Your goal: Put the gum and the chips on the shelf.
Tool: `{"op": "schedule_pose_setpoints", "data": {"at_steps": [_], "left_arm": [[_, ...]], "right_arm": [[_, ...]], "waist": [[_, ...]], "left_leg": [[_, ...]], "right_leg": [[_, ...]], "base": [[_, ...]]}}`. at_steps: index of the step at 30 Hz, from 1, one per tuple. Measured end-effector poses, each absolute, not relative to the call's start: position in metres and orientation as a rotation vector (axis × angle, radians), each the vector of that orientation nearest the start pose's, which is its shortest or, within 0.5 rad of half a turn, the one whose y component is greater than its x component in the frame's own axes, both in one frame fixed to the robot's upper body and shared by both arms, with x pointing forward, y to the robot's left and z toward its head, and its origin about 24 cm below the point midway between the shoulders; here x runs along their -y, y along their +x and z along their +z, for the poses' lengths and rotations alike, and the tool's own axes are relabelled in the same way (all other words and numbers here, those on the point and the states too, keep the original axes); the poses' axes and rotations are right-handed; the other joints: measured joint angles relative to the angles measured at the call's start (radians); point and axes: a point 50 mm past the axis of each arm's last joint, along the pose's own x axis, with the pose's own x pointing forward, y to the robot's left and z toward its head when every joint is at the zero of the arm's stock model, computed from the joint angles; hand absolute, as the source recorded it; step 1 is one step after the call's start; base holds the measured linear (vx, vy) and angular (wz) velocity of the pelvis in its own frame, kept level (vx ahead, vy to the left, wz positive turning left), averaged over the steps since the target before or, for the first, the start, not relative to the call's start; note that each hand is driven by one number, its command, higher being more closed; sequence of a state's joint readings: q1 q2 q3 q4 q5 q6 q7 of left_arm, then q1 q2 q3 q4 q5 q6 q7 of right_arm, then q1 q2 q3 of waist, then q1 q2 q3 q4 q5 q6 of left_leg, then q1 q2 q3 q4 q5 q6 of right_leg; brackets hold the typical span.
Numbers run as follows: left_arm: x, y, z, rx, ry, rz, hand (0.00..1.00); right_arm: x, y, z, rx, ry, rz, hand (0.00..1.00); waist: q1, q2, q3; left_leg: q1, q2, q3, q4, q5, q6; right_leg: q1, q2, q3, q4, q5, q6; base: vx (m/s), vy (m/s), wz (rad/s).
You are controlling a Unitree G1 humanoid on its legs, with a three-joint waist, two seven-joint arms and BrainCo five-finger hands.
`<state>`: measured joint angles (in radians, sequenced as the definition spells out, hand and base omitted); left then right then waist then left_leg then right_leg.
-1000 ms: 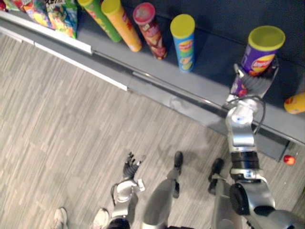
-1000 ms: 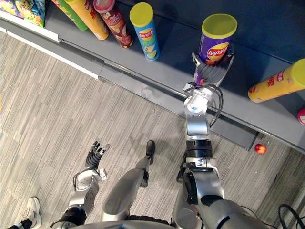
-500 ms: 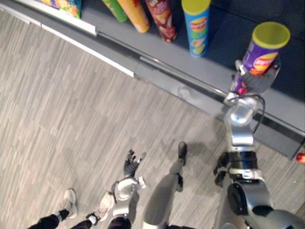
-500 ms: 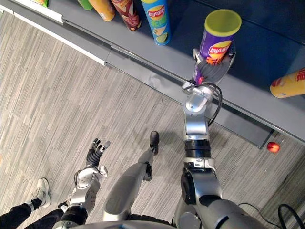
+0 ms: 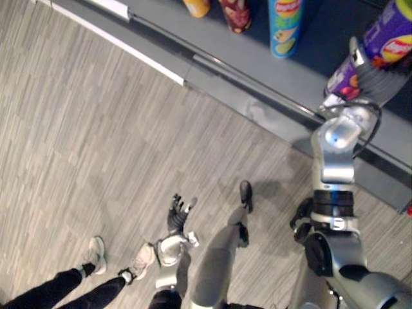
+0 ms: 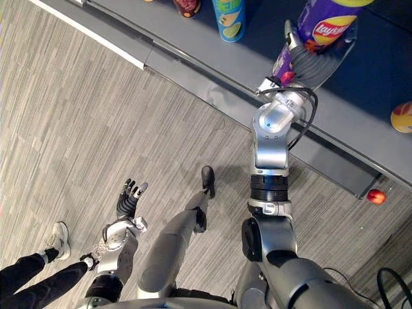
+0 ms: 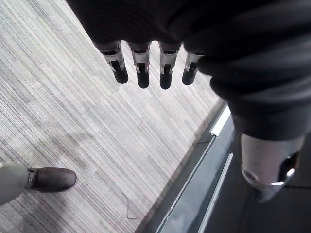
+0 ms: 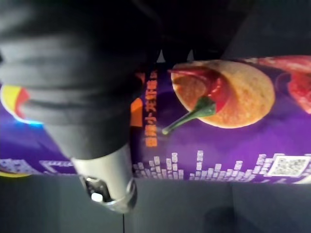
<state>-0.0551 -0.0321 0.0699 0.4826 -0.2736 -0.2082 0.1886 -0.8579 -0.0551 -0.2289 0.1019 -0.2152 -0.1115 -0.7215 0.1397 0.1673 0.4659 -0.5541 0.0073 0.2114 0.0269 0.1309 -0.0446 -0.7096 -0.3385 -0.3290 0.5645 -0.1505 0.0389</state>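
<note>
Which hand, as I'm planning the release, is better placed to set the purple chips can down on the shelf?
Right. The right hand is curled round the purple chips can, above the shelf. The left hand hangs open, low over the floor, holding nothing.

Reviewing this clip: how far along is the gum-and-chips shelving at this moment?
Done: nothing finished for certain. In hand: the right hand is curled round the purple chips can, held upright at the shelf; whether its base rests there I cannot tell. Left: release the can, then shelve the gum; the left hand hangs open and empty above the floor.
</note>
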Motion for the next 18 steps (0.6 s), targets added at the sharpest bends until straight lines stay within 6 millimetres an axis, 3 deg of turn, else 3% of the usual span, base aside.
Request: {"op": "schedule_pose_setpoints", "data": {"at_steps": [18], "left_arm": [[-0.166,0.244,-0.032,-0.210,-0.326,0.315,0.00]], "right_arm": [[0.184,0.315,0.303,0.957,0.147,-0.795,1.00]], "waist": [[-0.002,-0.007,0.004]], "left_leg": [[-0.094,-0.002,0.025,0.046,0.006,0.010]], "right_leg": [[-0.104,-0.027,0.006,0.067,-0.018,-0.010]], "base": [[-0.01,-0.063,0.03]]}}
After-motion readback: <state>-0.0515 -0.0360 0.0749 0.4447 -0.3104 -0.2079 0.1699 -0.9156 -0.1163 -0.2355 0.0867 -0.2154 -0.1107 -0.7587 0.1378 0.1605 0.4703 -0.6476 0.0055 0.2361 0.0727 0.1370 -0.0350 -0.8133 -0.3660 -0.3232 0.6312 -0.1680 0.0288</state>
